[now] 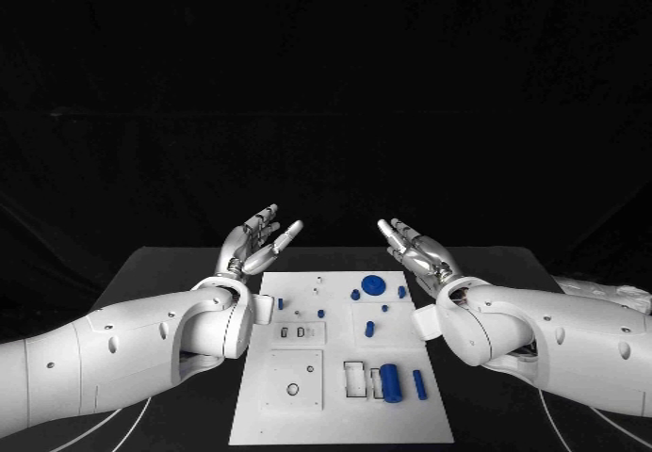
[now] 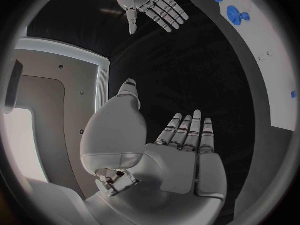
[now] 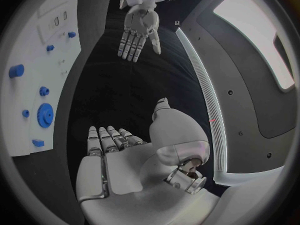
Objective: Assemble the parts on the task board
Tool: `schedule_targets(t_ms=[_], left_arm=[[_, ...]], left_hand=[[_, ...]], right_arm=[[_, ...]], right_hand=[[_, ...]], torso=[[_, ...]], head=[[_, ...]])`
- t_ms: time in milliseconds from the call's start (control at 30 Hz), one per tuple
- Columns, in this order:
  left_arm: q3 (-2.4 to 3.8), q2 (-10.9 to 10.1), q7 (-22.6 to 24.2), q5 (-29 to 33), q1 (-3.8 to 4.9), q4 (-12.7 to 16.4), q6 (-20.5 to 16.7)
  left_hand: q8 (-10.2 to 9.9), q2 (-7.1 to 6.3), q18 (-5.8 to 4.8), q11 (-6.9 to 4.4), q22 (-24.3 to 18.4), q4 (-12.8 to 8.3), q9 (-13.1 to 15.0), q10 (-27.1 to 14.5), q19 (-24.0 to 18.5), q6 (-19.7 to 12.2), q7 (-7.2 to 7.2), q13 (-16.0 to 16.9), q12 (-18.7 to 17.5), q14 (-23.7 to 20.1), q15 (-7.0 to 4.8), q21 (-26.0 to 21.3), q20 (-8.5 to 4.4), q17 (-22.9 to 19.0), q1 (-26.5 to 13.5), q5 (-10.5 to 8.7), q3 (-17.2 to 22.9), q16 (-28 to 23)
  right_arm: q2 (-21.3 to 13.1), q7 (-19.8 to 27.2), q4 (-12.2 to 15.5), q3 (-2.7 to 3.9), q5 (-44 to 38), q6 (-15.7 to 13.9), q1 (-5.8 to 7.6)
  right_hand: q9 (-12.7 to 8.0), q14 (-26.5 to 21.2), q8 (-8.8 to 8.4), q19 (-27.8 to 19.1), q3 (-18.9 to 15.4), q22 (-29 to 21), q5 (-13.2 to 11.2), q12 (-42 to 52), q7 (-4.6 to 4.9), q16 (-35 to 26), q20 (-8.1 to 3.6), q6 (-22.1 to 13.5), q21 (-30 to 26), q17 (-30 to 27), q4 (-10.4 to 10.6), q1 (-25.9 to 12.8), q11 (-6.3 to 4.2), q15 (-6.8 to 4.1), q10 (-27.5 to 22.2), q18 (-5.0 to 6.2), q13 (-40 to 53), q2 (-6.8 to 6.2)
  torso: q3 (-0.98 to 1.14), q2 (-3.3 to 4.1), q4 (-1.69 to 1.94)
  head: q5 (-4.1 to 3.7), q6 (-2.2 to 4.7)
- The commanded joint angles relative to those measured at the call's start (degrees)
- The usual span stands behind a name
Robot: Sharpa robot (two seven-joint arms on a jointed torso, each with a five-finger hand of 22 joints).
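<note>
The white task board (image 1: 340, 419) lies in the middle of the black table, with several small blue parts on it. A blue gear (image 1: 372, 282) sits near its far edge, also seen from the wrists as the gear (image 2: 235, 13) and the gear (image 3: 45, 114). A thick blue cylinder (image 1: 391, 382) and a thinner blue pin (image 1: 418, 384) lie near the front right. My left hand (image 1: 257, 238) is raised beyond the board's far left corner, fingers apart, holding nothing. My right hand (image 1: 415, 247) is raised beyond the far right corner, likewise open and empty. Each palm faces inward.
The black table (image 1: 177, 273) extends past the board on both sides. My white forearms flank the board's left and right edges. White slots and small black-rimmed holes (image 1: 292, 388) mark the board's left half.
</note>
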Motion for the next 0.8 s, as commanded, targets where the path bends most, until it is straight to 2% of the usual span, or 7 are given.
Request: schedule_targets(t_ms=[33, 167, 267, 300, 400, 633, 800], left_arm=[[-0.27, 0.29, 8.1, -2.64, 0.38, -0.28, 2.59], [-0.27, 0.29, 8.1, -2.64, 0.38, -0.28, 2.59], [-0.27, 0.29, 8.1, -2.64, 0.38, -0.28, 2.59], [-0.32, -0.06, 4.57, -3.37, 0.41, -0.43, 4.47], [-0.33, -0.05, 3.26, -4.54, 0.42, -0.74, 4.76], [-0.4, 0.68, -0.73, -10.7, 0.44, -2.69, 4.97], [-0.43, 1.12, -2.73, -14.48, 0.44, -3.67, 4.71]], left_hand=[[0.41, -0.96, 1.25, 2.55, 1.2, 0.87, 0.14, 2.87, 4.73, 1.11, 3.11, 0.28, 0.61, 2.2, 2.99, 3.03, 3.73, 0.37, 2.83, 1.06, -0.58, 2.95], [0.18, -0.99, 1.5, 5.99, 3.17, 0.86, -0.14, 8.71, 13.44, -0.78, -0.43, 0.77, 1.37, 6.71, 6.1, 8.02, 6.71, 0.54, 2.73, 1.17, -0.63, 5.29], [0.12, 2.02, 2.74, 4.47, 4.99, 0.68, -0.27, 24.75, 22.12, -1.91, -1.51, 2.63, 4.63, 13.16, 4.72, 12.85, 6.59, 0.93, 2.09, 0.29, 1.3, 6.88], [0.11, 2.82, 3.48, 3.75, 5.31, 0.71, -0.29, 28.0, 23.96, -2.25, -1.88, 3.0, 5.43, 16.38, 3.87, 13.82, 6.53, 1.13, 1.79, 0.02, 1.82, 7.56], [0.16, 5.4, 5.65, 1.29, 6.22, 0.3, -0.26, 34.36, 29.56, -2.5, -2.62, 4.05, 7.28, 25.77, 1.41, 16.65, 6.08, 1.87, 0.82, -0.45, 2.93, 8.91], [0.04, 4.87, 5.71, -6.27, 9.24, 0.65, -0.4, 55.72, 42.58, -4.36, -4.3, 12.28, 16.54, 44.89, -5.56, 24.21, 0.68, 6.56, -0.88, -0.26, 2.88, 12.45], [0.02, 4.77, 5.62, -9.24, 12.72, 0.39, -0.43, 62.44, 47.65, -4.79, -4.18, 20.52, 26.69, 52.82, -8.97, 30.19, -2.54, 13.83, -1.03, -0.29, 3.01, 17.88]], right_arm=[[-0.37, -6.5, 0.52, -1.18, -9.0, 11.69, 1.15], [-0.7, -8.27, 0.82, -2.5, -11.21, 14.62, 2.19], [-0.79, -8.73, 0.9, -2.85, -11.79, 15.4, 2.46], [-0.89, -6.44, -0.75, -2.85, -11.58, 14.86, 2.51], [-1.04, -6.4, -0.93, -2.85, -11.61, 14.72, 2.55], [-1.46, -7.62, -1.7, -2.85, -12.49, 14.93, 2.8], [-1.73, -8.99, -2.36, -2.85, -13.61, 15.83, 3.27]], right_hand=[[-0.09, 0.06, -0.19, 0.26, -0.4, 0.23, 0.52, 2.1, 7.37, -0.09, 1.67, 0.02, 0.66, -0.06, 0.91, 3.2, 1.1, 1.52, 0.67, 1.15, 0.4, 0.54], [0.04, 3.3, 0.08, 3.39, -0.36, 1.32, 0.99, 5.95, 5.25, 1.44, 3.5, 0.31, 2.77, 0.79, 0.91, 4.54, 3.19, 3.15, 3.51, 1.38, 0.98, 0.6], [0.18, 11.88, 0.35, 10.97, -0.39, 3.33, 1.33, 10.57, 4.43, 4.71, 5.66, 0.73, 7.06, 2.17, 0.92, 5.55, 5.07, 4.78, 8.58, 1.89, 1.61, 0.68], [0.24, 17.03, 0.46, 15.31, -0.44, 4.28, 1.44, 12.58, 4.34, 6.5, 6.51, 0.93, 9.25, 2.89, 0.92, 5.88, 5.39, 5.2, 11.35, 2.28, 1.87, 0.71], [0.32, 31.76, 0.58, 26.28, -0.69, 6.19, 1.56, 16.82, 4.08, 11.1, 7.06, 1.24, 14.03, 4.71, 0.92, 6.4, 5.4, 4.8, 18.71, 3.52, 2.37, 0.8], [0.43, 57.08, 0.66, 46.72, -1.77, 8.32, 1.57, 20.44, 1.96, 18.06, 6.04, 1.83, 21.17, 8.97, 0.9, 6.89, 1.27, -0.4, 35.45, 7.9, 2.93, 1.19], [0.48, 73.94, 0.6, 60.83, -2.68, 13.57, 2.21, 18.16, -0.16, 33.18, 1.6, 1.98, 32.01, 16.77, 0.92, 7.34, -1.74, -4.82, 39.48, 7.88, 2.94, 2.1]], torso=[[-0.01, 0.01, 0.02], [-0.01, 0.01, 0.02], [-0.01, 0.01, 0.02], [0.02, 0.16, 0.06], [0.01, 0.25, 0.07], [0.01, 0.77, 0.38], [0.06, 1.45, 0.9]], head=[[0.0, 0.0], [0.0, 0.0], [0.0, 0.0], [0.84, -2.29], [1.0, -2.52], [1.03, -2.96], [1.18, -3.04]])
